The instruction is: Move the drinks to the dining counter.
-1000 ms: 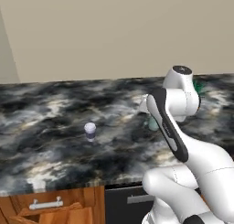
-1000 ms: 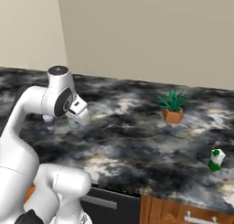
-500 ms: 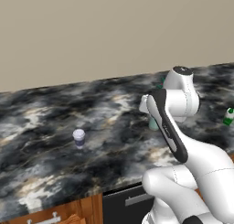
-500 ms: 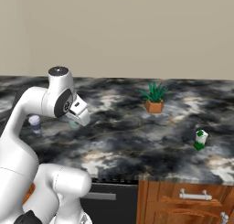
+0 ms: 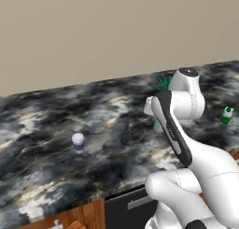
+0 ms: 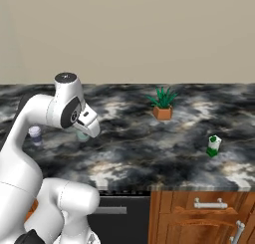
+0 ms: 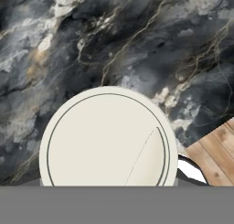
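The black marble counter (image 5: 42, 172) spans our base views. Our gripper (image 6: 82, 134) holds the green cup (image 7: 108, 141) upright above it, lid directly before the hand camera. The purple cup (image 5: 78, 142) and bottle (image 6: 213, 145) already stand on it, well apart.

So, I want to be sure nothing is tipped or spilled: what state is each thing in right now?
purple cup: upright, lid on, standing on the counter.
pale green cup: lid on, held in the gripper.
green bottle: upright, capped, on the counter.
potted plant: upright.
gripper: shut on the pale green cup.
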Available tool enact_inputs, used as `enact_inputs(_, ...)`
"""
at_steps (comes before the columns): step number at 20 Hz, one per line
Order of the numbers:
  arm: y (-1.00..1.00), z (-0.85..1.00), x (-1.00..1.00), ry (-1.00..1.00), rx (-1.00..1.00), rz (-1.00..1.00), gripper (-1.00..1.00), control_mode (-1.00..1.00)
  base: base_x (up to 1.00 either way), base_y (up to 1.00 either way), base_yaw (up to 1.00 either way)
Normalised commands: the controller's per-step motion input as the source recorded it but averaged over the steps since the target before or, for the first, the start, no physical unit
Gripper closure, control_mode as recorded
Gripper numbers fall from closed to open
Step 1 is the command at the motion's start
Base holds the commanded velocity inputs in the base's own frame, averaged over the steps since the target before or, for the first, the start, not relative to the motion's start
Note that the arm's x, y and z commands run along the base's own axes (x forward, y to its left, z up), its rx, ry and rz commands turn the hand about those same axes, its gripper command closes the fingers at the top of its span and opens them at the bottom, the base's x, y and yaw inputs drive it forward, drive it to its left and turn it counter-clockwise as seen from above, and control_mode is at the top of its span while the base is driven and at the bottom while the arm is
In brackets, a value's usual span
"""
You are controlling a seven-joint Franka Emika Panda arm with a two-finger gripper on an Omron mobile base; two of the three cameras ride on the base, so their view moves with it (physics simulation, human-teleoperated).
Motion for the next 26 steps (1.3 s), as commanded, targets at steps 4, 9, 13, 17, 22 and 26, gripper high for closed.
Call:
enact_inputs(4, 0.00, 0.00, 0.00, 0.00, 0.00, 0.00, 1.00, 1.00, 0.88, 0.00, -0.19)
enact_inputs(9, 0.00, 0.00, 0.00, 0.00, 0.00, 0.00, 1.00, 1.00, 0.81, 0.00, -0.19)
enact_inputs(13, 0.00, 0.00, 0.00, 0.00, 0.00, 0.00, 1.00, 1.00, 0.87, 0.00, -0.24)
enact_inputs(17, 0.00, 0.00, 0.00, 0.00, 0.00, 0.00, 1.00, 1.00, 0.91, 0.00, -0.37)
enact_inputs(22, 0.00, -0.13, 0.34, 0.02, 0.00, -0.14, 1.00, -1.00, 0.50, 0.00, -0.20)
enact_inputs(26, 0.00, -0.27, 0.85, 0.06, 0.00, -0.30, 1.00, -1.00, 0.00, 0.00, 0.00)
